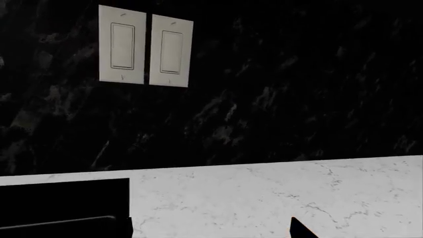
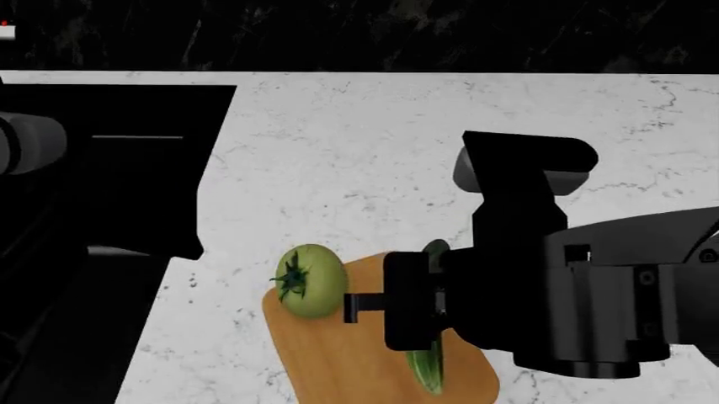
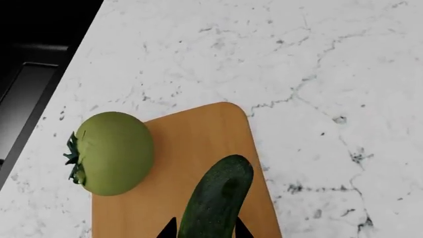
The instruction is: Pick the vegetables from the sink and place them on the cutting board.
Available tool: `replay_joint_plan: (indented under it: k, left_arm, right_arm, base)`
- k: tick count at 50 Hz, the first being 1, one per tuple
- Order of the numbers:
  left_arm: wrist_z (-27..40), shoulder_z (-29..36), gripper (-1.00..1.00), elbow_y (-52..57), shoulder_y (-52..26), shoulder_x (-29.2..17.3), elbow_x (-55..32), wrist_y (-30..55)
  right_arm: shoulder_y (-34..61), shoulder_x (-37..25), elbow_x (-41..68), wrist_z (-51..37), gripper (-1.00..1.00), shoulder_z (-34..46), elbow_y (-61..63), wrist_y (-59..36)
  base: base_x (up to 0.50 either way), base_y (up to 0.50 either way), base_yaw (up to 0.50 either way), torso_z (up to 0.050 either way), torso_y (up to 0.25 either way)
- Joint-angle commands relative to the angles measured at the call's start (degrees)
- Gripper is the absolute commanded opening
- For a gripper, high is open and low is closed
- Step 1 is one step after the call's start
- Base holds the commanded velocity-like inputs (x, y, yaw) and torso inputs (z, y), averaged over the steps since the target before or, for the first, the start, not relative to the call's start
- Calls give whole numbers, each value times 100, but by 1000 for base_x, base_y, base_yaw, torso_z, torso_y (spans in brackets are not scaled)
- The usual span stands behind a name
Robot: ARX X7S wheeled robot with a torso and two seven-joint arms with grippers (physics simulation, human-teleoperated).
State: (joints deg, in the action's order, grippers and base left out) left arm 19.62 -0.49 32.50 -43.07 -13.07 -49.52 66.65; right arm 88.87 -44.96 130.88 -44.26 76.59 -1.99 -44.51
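Grasp step: the right tool (image 3: 205, 233) straddles the cucumber (image 3: 215, 198), fingertips flanking it on the cutting board (image 3: 191, 144); grip cannot be confirmed. Tomato (image 3: 112, 152) lies beside, overhanging the board's edge. Next: close onto the cucumber.

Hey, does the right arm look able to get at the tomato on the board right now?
Probably not yet: the right gripper is closing around the cucumber. Once that is released, the tomato sits close beside it on the cutting board, nothing between.
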Motion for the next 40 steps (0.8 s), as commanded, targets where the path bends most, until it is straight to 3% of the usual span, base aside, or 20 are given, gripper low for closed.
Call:
replay_joint_plan:
  k: [1, 10, 11, 31, 40]
  left_arm:
    - [20, 22, 100, -28, -5, -30, -36, -37]
    - [30, 93, 100, -23, 27, -51, -39, -74]
    - [32, 97, 100, -26, 27, -52, -43, -76]
    - [130, 143, 100, -32, -29, -65, -130, -78]
    - [220, 115, 100, 7, -118, -67, -245, 1]
  right_arm:
    - [-127, 11, -156, 124, -100, 3, -3, 2]
    - [-216, -60, -180, 72, -100, 22, 58, 61]
    - [-205, -59, -179, 69, 100, 27, 51, 43]
    - [-43, -152, -101, -91, 100, -23, 136, -9]
    - [500, -360, 60, -300, 100, -405, 543, 60]
  base:
    - [0, 0, 0, 0, 0]
    - [0, 0, 0, 0, 0]
    - [0, 0, 0, 0, 0]
    - [0, 0, 0, 0, 0]
    - [0, 0, 0, 0, 0]
